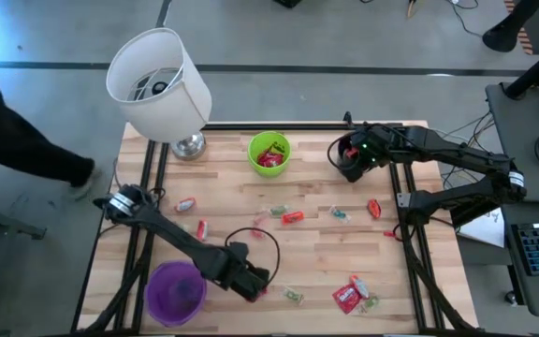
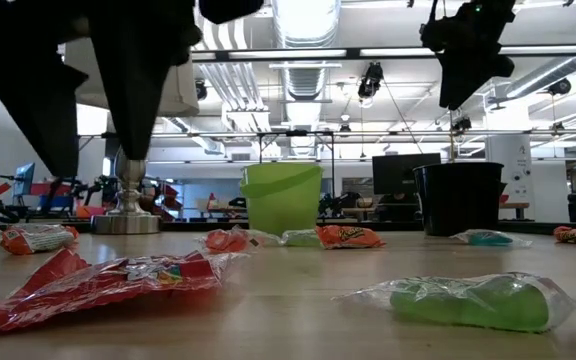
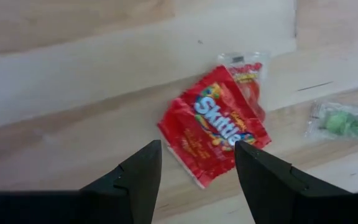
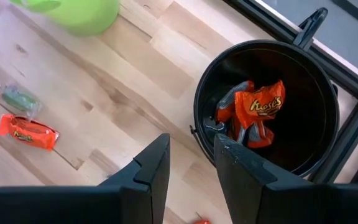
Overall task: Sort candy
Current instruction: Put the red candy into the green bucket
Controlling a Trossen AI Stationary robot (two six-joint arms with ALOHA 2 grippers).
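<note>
While the left gripper (image 3: pixel 194 171) gapes empty over a red packet (image 3: pixel 215 127), right gripper (image 4: pixel 191 163) (part-open, empty) — above black cup (image 4: pixel 267 106).

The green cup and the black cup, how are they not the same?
The green cup is bright lime, while the black cup is dark.
The green cup stands near the table's back middle, and the black cup stands at the back right corner, under the right gripper.
The green cup holds red candy, while the black cup holds orange Reese's packets.
Both stand upright with candy inside.
</note>
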